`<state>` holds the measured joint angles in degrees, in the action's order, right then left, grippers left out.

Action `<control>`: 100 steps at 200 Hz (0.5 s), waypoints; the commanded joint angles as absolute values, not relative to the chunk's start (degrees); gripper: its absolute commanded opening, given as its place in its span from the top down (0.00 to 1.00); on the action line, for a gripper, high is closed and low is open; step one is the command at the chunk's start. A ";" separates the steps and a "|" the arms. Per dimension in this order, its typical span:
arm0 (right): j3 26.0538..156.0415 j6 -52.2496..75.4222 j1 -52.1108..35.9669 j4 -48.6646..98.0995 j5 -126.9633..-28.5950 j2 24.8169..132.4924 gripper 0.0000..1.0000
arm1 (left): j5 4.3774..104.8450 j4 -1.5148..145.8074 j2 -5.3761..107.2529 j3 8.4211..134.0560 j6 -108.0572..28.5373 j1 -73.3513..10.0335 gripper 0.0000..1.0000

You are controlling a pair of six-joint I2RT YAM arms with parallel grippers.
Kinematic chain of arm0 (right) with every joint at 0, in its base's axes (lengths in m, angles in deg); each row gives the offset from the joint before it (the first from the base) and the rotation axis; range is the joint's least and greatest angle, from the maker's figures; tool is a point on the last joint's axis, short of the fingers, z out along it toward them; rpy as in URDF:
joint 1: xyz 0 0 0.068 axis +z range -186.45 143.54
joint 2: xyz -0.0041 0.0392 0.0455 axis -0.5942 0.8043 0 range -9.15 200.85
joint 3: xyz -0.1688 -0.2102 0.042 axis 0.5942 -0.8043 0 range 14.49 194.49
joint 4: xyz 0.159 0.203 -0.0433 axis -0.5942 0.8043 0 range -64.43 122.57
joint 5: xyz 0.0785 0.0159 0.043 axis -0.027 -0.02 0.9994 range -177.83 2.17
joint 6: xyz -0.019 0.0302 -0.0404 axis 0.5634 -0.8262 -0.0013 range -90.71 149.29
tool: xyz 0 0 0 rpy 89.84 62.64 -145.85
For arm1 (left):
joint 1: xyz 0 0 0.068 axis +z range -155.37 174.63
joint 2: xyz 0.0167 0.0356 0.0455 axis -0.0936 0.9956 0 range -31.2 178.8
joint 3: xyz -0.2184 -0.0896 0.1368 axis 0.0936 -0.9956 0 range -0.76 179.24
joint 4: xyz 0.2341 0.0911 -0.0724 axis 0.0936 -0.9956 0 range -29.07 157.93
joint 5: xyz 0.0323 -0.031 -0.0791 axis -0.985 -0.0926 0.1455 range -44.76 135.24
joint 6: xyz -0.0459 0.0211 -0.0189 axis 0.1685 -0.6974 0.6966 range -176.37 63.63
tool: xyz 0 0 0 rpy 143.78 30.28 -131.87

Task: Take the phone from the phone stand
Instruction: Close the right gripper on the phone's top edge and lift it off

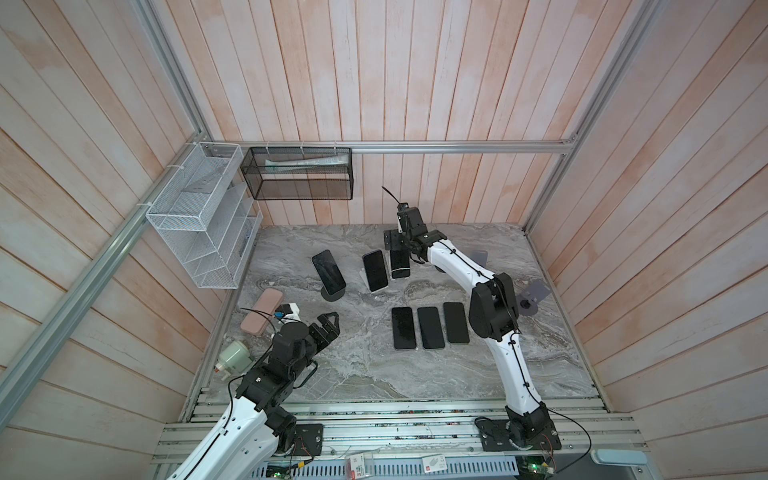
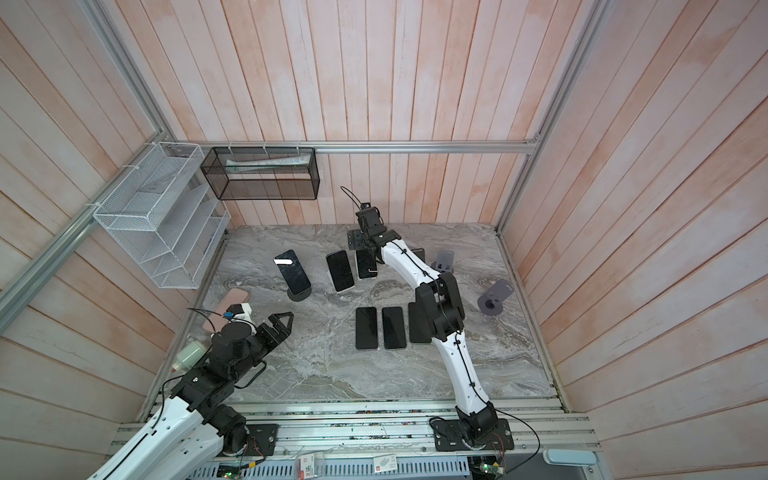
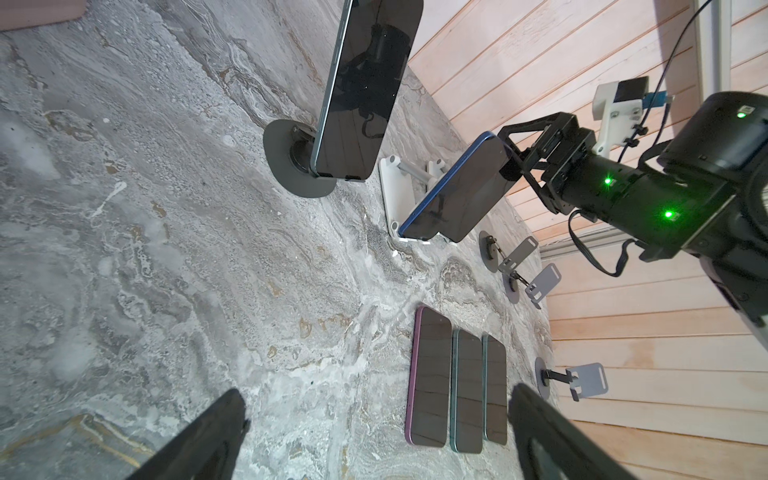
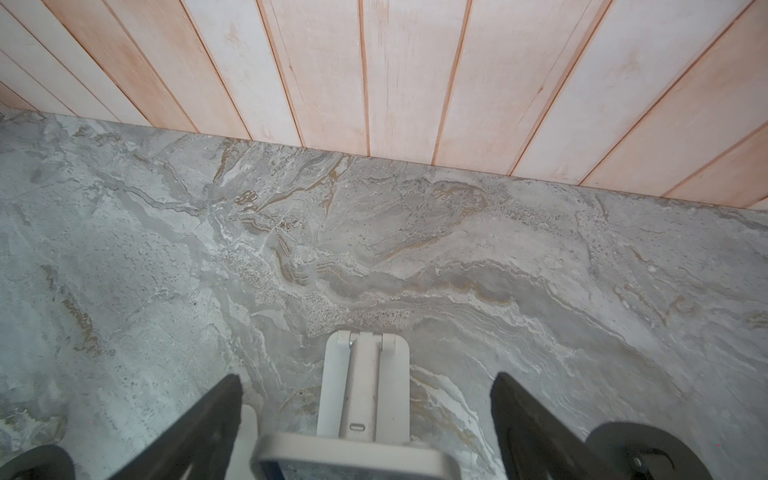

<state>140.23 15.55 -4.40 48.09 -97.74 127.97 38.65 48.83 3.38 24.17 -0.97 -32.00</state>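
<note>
The right gripper (image 4: 365, 375) stands wide, jaws either side of the phone (image 4: 353, 455) at its top edge, touching nothing. The phone leans in its white stand (image 4: 363, 386) on the table (image 4: 540, 270), just beside the other phone (image 1: 375, 270). To my eye it should close squarely on the side edges, then lift along the lean. The left gripper (image 1: 326, 328) hovers open, well apart.

Two arms, left arm (image 1: 224, 440) and right arm (image 1: 451, 262): white tubular links joined by black housings. A thin black cable (image 1: 519, 363) is clipped along each white shell; green lights (image 3: 606, 180) dot the right wrist; the black base plates (image 1: 490, 440) carry screws.
</note>
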 commanded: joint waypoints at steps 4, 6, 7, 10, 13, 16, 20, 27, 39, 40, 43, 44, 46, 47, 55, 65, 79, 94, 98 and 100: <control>140.86 14.51 -3.15 50.17 -101.09 129.30 0.07 | 38.62 48.61 3.30 23.67 -2.40 -31.65 0.00; 140.79 14.39 -3.08 50.18 -101.23 129.24 0.07 | 38.64 48.66 3.33 23.72 -2.40 -31.65 0.00; 140.70 14.32 -3.07 50.18 -101.26 129.22 0.07 | 38.73 48.67 3.29 23.69 -2.40 -31.60 0.00; 140.64 14.12 -3.13 50.13 -101.35 129.20 0.07 | 38.74 48.68 3.36 23.67 -2.40 -31.60 0.00; 140.60 14.03 -3.07 50.11 -101.38 129.19 0.08 | 38.75 48.61 3.42 23.67 -2.40 -31.69 0.00; 140.34 13.93 -2.99 50.10 -101.48 129.12 0.08 | 38.78 48.71 3.42 23.67 -2.40 -31.57 0.00; 140.13 13.70 -2.95 50.02 -101.56 129.02 0.08 | 38.82 48.81 3.49 23.67 -2.39 -31.57 0.00; 139.57 13.43 -2.90 49.64 -101.54 128.88 0.09 | 38.82 48.86 3.46 23.59 -2.36 -31.56 0.00; 138.60 12.97 -2.75 49.14 -101.72 128.61 0.10 | 38.89 49.04 3.58 23.50 -2.31 -31.54 0.00; 138.55 12.95 -2.73 49.13 -101.72 128.59 0.10 | 38.90 49.03 3.55 23.50 -2.31 -31.55 0.00; 138.31 12.86 -2.66 49.00 -101.85 128.51 0.10 | 38.91 49.04 3.57 23.50 -2.31 -31.53 0.00; 138.23 12.81 -2.64 48.97 -101.87 128.50 0.10 | 38.91 49.04 3.54 23.50 -2.31 -31.50 0.00; 138.13 12.78 -2.69 48.82 -101.87 128.43 0.10 | 38.96 49.10 3.56 23.50 -2.31 -31.48 0.00; 138.10 12.77 -2.70 48.84 -101.88 128.41 0.10 | 38.98 49.06 3.58 23.50 -2.31 -31.43 0.00; 137.36 12.57 -2.61 48.33 -101.98 128.19 0.10 | 39.08 49.03 3.53 23.59 -2.36 -31.40 0.00; 136.74 12.26 -2.62 48.07 -102.14 128.07 0.11 | 39.09 48.86 3.49 23.58 -2.31 -31.43 0.00; 136.67 12.17 -2.54 48.12 -102.54 128.06 0.11 | 39.03 48.66 3.33 23.57 -2.40 -31.38 0.00; 136.33 12.15 -2.66 47.95 -102.90 127.96 0.11 | 38.91 48.50 3.03 23.50 -2.49 -31.38 0.00; 136.25 12.15 -2.60 47.90 -102.95 127.89 0.11 | 38.87 48.46 2.94 23.50 -2.49 -31.38 0.00; 136.23 12.08 -2.63 47.83 -102.97 127.88 0.11 | 38.86 48.45 2.95 23.45 -2.49 -31.34 0.00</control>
<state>136.77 12.99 -2.85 48.16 -101.22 127.97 38.89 48.83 3.49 24.17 -1.30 -31.63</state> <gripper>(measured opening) 0.892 0.999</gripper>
